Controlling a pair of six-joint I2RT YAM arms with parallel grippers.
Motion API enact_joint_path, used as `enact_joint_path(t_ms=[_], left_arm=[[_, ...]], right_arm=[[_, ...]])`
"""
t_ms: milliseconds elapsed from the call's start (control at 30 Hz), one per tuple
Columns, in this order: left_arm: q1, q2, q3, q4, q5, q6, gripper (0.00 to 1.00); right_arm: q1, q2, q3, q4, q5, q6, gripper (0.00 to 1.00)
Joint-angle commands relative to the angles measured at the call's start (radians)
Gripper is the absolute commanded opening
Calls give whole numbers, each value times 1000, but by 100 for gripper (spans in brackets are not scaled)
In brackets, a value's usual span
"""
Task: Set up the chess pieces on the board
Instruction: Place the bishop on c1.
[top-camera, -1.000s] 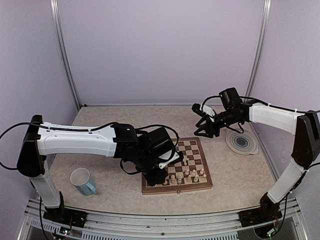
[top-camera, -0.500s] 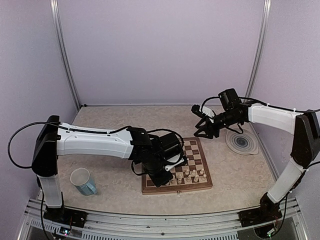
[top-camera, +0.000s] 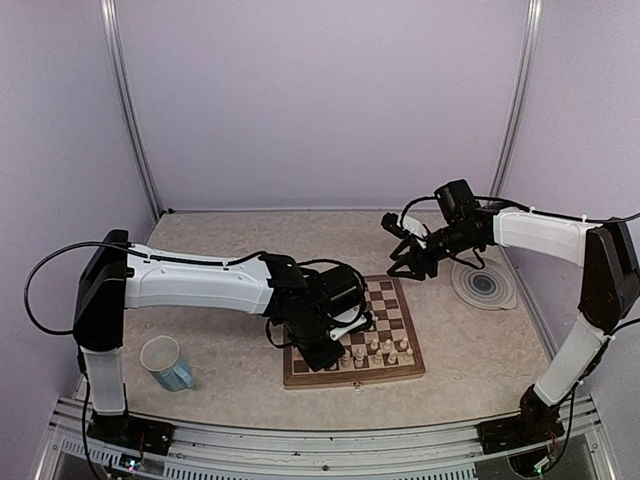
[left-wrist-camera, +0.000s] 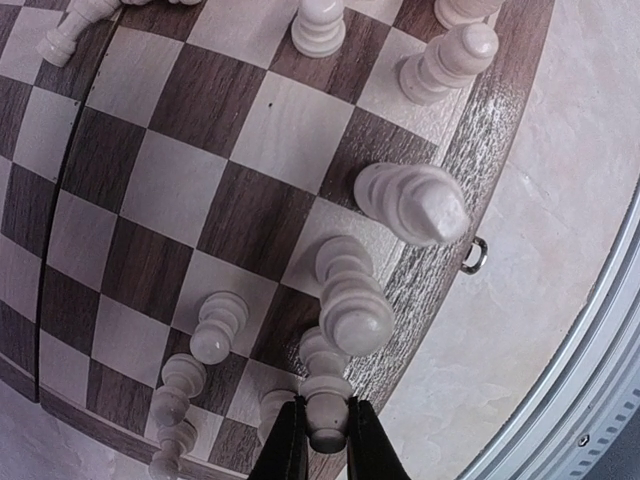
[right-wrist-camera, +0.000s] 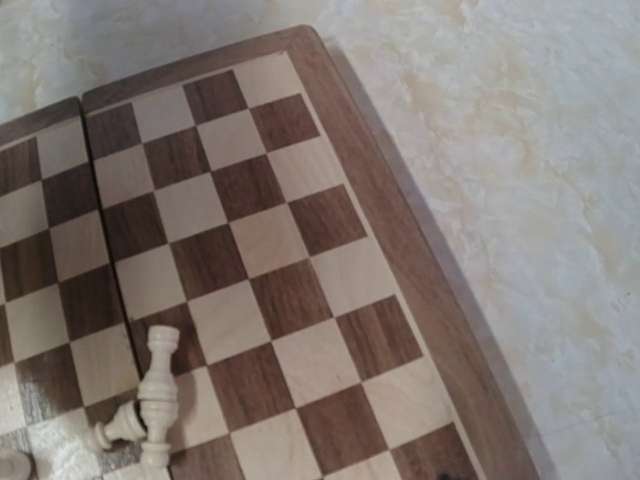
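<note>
Blue mug (top-camera: 166, 363) front-L (upright), grey-blue ringed plate (top-camera: 484, 284) far R

The chess pieces (left-wrist-camera: 352, 305) are cream; the board (right-wrist-camera: 300, 215) has dark-brown and cream checks, brown-bordered; the counter (right-wrist-camera: 520, 130) is mottled beige.

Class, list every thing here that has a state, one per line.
left gripper, shut on a chess piece
right gripper, open, empty
chessboard, unfolded flat
fallen piece, lying on its side
most other pieces, standing upright
mug, upright
plate, flat, nothing on it
</note>
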Motion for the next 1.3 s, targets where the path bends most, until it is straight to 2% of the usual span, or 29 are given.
enact_joint_path(t_ms=[0, 133, 467, 700, 967, 1067, 1267], left_arm=[[6, 16, 29, 1, 7, 11, 9], [9, 23, 36, 1, 0, 12, 11], [9, 31, 62, -10, -16, 11, 23], [9, 32, 73, -27, -22, 14, 24], [20, -70, 104, -78, -75, 8, 37], [58, -131, 82, -19, -89, -4, 43], [129, -196, 8, 316, -132, -107, 49]], right_arm=[[-8, 13, -9, -11, -11, -7, 49], [-7, 11, -9, -12, -11, -6, 49], [-7, 13, -9, -15, -17, -5, 50], [-7, 13, -6, -17, -20, -2, 50], [-12, -3, -21, -91, -14, -28, 49], [-3, -11, -80, -113, 9, -52, 46], [67, 12, -133, -101, 61, -37, 43]])
